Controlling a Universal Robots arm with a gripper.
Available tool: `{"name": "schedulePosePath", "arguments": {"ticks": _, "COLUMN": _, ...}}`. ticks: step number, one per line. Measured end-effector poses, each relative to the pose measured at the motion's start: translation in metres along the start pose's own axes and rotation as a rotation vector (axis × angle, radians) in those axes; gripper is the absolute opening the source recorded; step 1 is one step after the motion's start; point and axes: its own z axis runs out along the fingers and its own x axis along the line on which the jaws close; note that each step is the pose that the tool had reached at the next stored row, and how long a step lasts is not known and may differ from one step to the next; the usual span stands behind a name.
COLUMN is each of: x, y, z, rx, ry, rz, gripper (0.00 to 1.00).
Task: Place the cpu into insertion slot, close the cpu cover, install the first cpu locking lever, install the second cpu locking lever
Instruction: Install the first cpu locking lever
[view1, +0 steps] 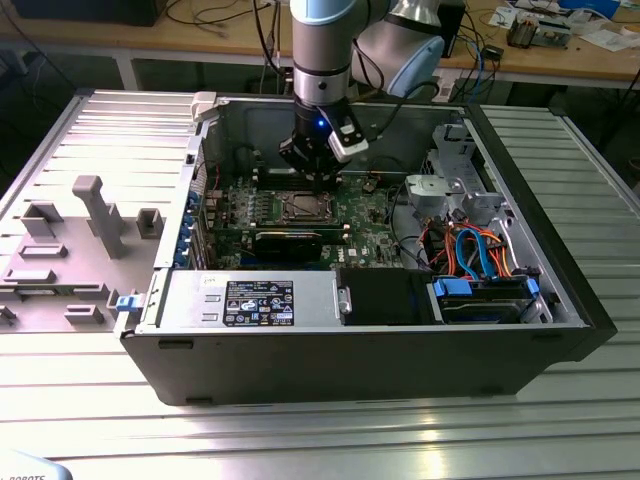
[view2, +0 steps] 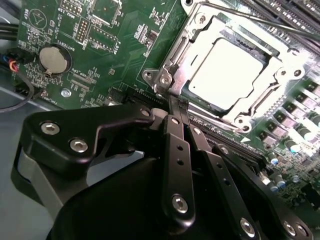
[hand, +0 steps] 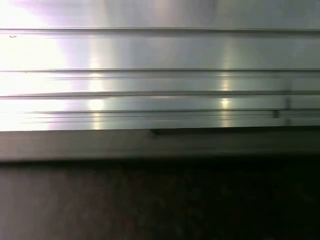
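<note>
Silver-topped, the cpu (view1: 301, 207) sat in the insertion slot just below the end effector (view1: 318, 181) in the exterior view. In the second wrist view, the narrowed fingers (view2: 176, 131) met beside the cpu cover (view2: 186, 64), judged thin, stiff, best pressed at its edge.

Open computer case (view1: 560, 300), green motherboard (view2: 125, 45), coin battery (view2: 54, 60), blue cables (view1: 478, 250)
</note>
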Motion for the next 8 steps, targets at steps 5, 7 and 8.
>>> {"name": "schedulePosePath", "arguments": {"ticks": 5, "x": -0.0002, "y": -0.001, "z": -0.0032, "rx": 0.0, "ry": 0.0001, "rz": 0.0, "gripper": 0.11}}
{"name": "schedulePosePath", "arguments": {"ticks": 7, "x": -0.0002, "y": -0.0024, "z": -0.0031, "rx": -0.0001, "ry": -0.0001, "rz": 0.0, "gripper": 0.11}}
{"name": "schedulePosePath", "arguments": {"ticks": 8, "x": -0.0002, "y": -0.0024, "z": -0.0031, "rx": -0.0001, "ry": -0.0001, "rz": 0.0, "gripper": 0.11}}
